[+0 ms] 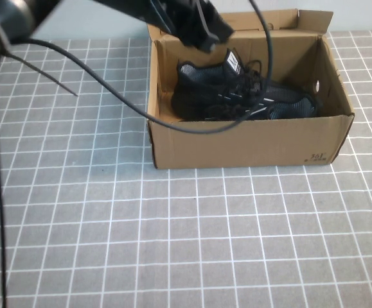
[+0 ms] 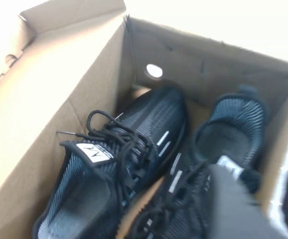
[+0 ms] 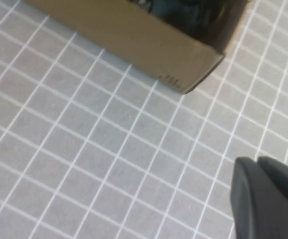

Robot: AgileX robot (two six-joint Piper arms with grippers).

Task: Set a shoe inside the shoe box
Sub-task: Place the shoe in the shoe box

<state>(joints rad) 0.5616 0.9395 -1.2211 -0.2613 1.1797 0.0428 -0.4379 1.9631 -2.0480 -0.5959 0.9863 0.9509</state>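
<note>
The brown cardboard shoe box (image 1: 243,144) stands open at the back of the table, right of centre. Two black knit sneakers lie inside it. One shoe (image 1: 214,90), with a white tongue tag, leans against the left end; it also shows in the left wrist view (image 2: 119,164). The second shoe (image 1: 288,102) lies beside it toward the right end (image 2: 231,132). My left gripper (image 1: 208,35) hovers over the box's back left corner, open and empty, with its fingers (image 2: 238,209) above the second shoe. My right gripper (image 3: 268,199) is shut and empty, high over the mat off the box's printed corner (image 3: 171,79).
The box's flap lid (image 1: 282,20) stands up along the back. A black cable (image 1: 173,123) from the left arm sags across the box's front wall. The grey grid mat (image 1: 173,244) covers the table in front of and to the left of the box.
</note>
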